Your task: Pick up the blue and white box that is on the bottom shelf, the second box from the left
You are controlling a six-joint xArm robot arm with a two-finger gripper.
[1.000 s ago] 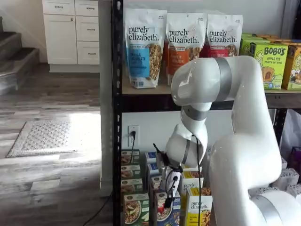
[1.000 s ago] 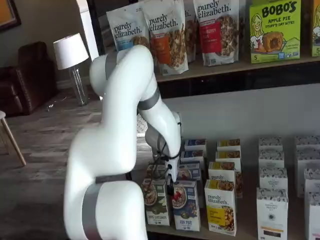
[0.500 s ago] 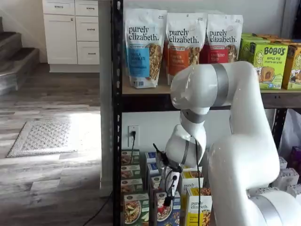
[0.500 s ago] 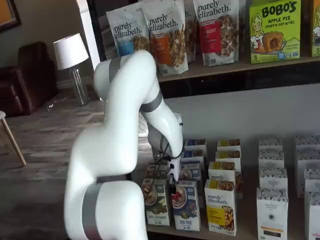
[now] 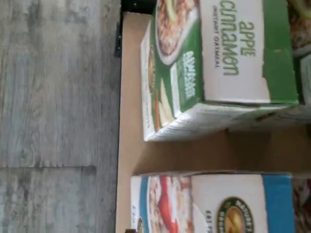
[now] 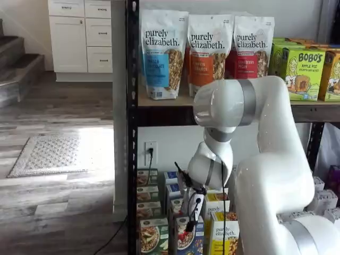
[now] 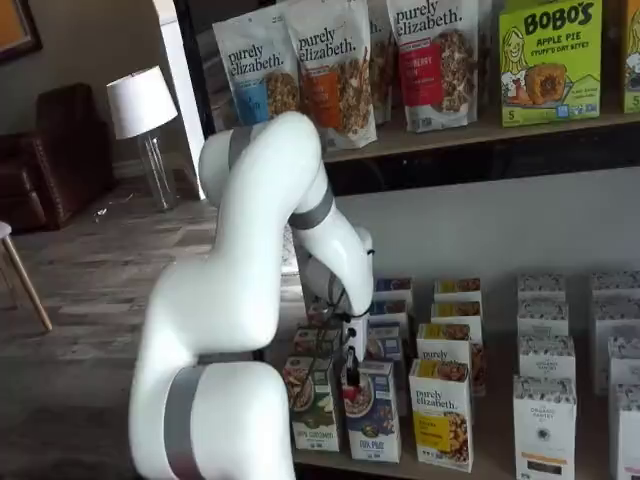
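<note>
The blue and white box [image 6: 186, 239] [image 7: 372, 415] stands upright in the front row of the bottom shelf [image 7: 495, 425], between a green-fronted carton [image 7: 313, 405] and a yellow-fronted carton [image 7: 441, 410]. My gripper [image 6: 189, 222] [image 7: 350, 378] hangs just in front of it, black fingers pointing down. Nothing is held and the fingers stand open. The wrist view looks down on the blue and white box [image 5: 214, 204] and the green apple cinnamon carton [image 5: 218, 63], with a strip of bare shelf board [image 5: 129, 121] between them. No fingers show there.
More cartons stand in rows behind the front ones. White cartons [image 7: 545, 425] fill the shelf's right side. Granola bags [image 6: 162, 53] and green Bobo's boxes [image 6: 305, 71] sit on the tier above. A black post [image 6: 132, 133] marks the rack's left edge, with wood floor [image 5: 53, 97] beyond.
The arm's elbow has sunk and swung toward the rack. The gripper has crept slightly lower and closer to the blue and white box. No box has moved.
</note>
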